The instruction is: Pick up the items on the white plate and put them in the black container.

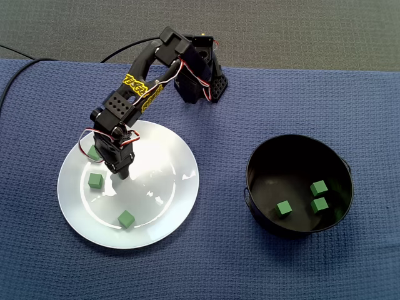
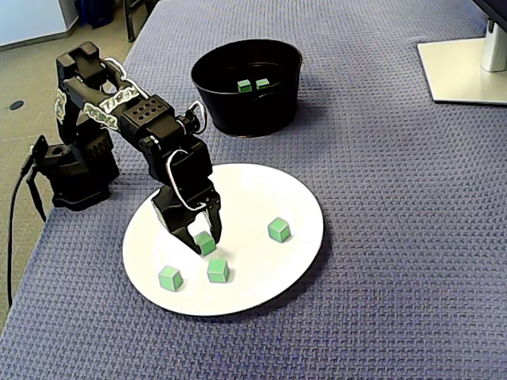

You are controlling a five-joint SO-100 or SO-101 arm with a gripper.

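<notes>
One dark-blue woven cloth (image 1: 206, 269) covers the bench and carries everything. Next in size, the black jointed arm (image 1: 142, 87), banded with yellow-patterned tape, reaches from its base at the cloth's far edge down over the round white plate (image 1: 178, 187), which lies on the left in a fixed view. Well apart to the right stands the round black container (image 1: 294, 153), upright and open-topped.

The black end effector (image 2: 205, 242) is lowered to the plate's surface. Its jaws are narrowly parted with one small green cube (image 2: 205, 245) between them. Whether they press on it cannot be told.

Three more lie loose on the plate: a green cube (image 2: 279, 229) alone to the right, a green cube (image 2: 218, 270) just below the end effector, and a green cube (image 2: 170, 277) near it toward the plate's lower-left rim.

Three others rest on the container's floor: a cube (image 1: 319, 187) just above a cube (image 1: 320, 204), and a cube (image 1: 284, 208) to their left.
</notes>
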